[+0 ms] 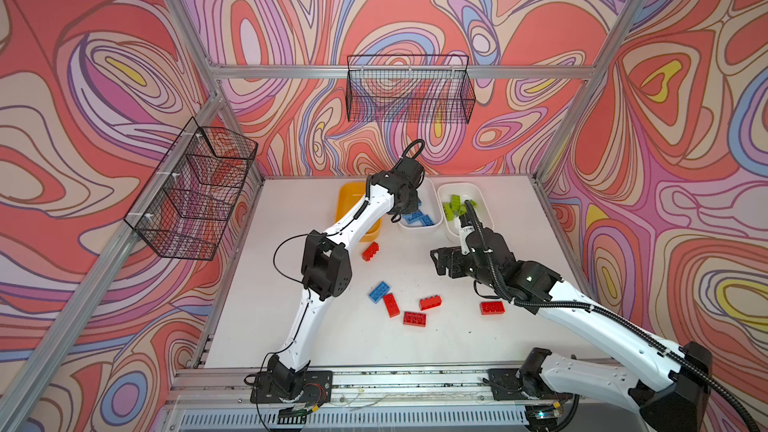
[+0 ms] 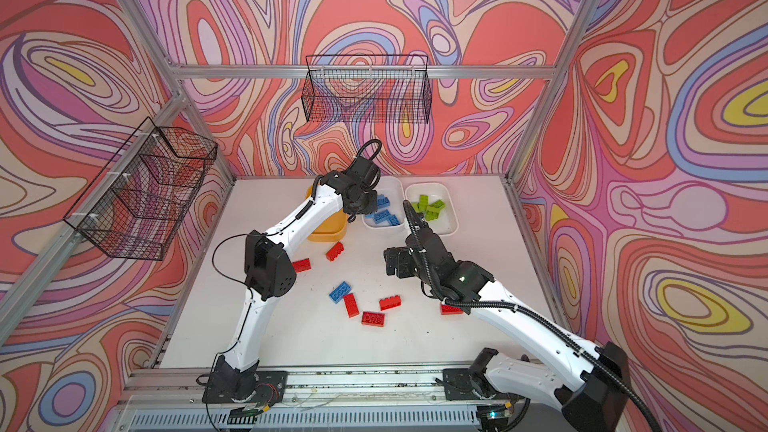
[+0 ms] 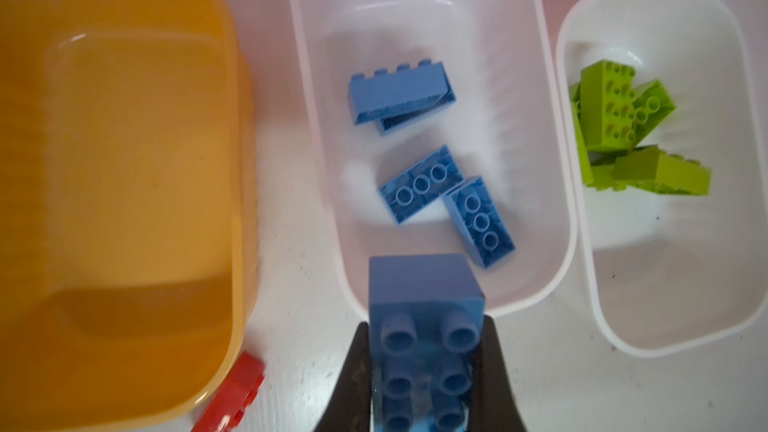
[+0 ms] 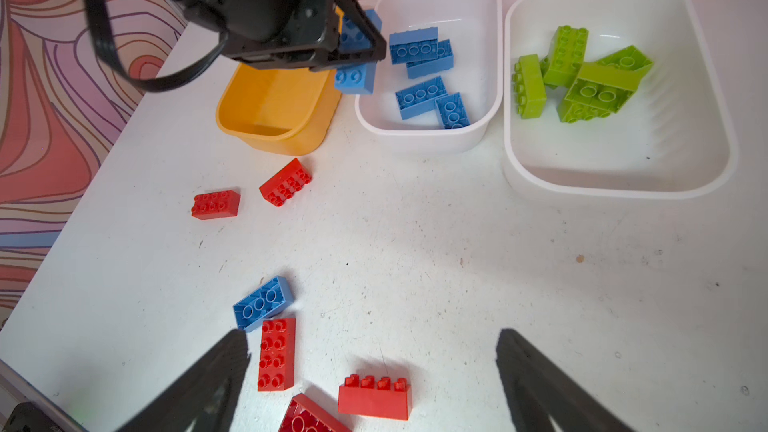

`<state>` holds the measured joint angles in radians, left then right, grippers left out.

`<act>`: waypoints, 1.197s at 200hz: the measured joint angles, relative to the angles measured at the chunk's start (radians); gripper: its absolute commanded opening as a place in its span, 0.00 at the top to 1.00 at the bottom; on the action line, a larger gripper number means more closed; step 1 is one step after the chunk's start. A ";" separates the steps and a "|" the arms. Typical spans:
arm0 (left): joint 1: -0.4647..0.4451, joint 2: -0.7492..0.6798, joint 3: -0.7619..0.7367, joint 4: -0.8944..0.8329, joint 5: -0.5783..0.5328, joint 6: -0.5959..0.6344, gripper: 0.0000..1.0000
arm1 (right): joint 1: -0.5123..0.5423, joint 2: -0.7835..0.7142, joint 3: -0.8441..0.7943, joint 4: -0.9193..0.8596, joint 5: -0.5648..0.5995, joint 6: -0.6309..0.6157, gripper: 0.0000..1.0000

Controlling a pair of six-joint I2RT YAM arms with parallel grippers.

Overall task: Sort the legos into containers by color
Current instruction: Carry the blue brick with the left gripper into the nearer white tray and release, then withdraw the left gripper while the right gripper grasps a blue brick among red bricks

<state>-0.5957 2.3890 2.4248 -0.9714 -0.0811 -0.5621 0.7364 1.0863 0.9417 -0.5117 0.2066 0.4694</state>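
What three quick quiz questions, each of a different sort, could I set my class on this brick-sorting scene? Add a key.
1. True or false: the yellow-orange tub has bricks in it.
2. The left gripper holds: A) nothing, B) a blue brick, C) a yellow brick.
3. How many blue bricks lie loose on the table?
Key: 1 false, it is empty. 2 B, the held blue brick. 3 one, the loose blue brick.
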 measured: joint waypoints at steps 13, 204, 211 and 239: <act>0.002 0.063 0.078 -0.004 0.021 0.002 0.85 | -0.002 0.002 0.002 -0.001 0.009 0.008 0.02; 0.032 -0.528 -0.819 0.414 0.119 -0.026 0.22 | -0.002 0.092 0.035 -0.011 0.018 0.063 0.02; 0.032 -0.608 -0.907 0.430 0.101 -0.032 0.20 | -0.002 0.110 0.034 -0.006 0.002 0.063 0.02; 0.032 -0.909 -1.259 0.457 0.016 -0.070 0.10 | 0.013 0.196 0.024 0.035 -0.067 0.066 0.02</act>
<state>-0.5636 1.4799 1.1656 -0.5144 -0.0654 -0.6319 0.7498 1.2819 0.9653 -0.4767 0.1398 0.5358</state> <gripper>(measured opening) 0.844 0.982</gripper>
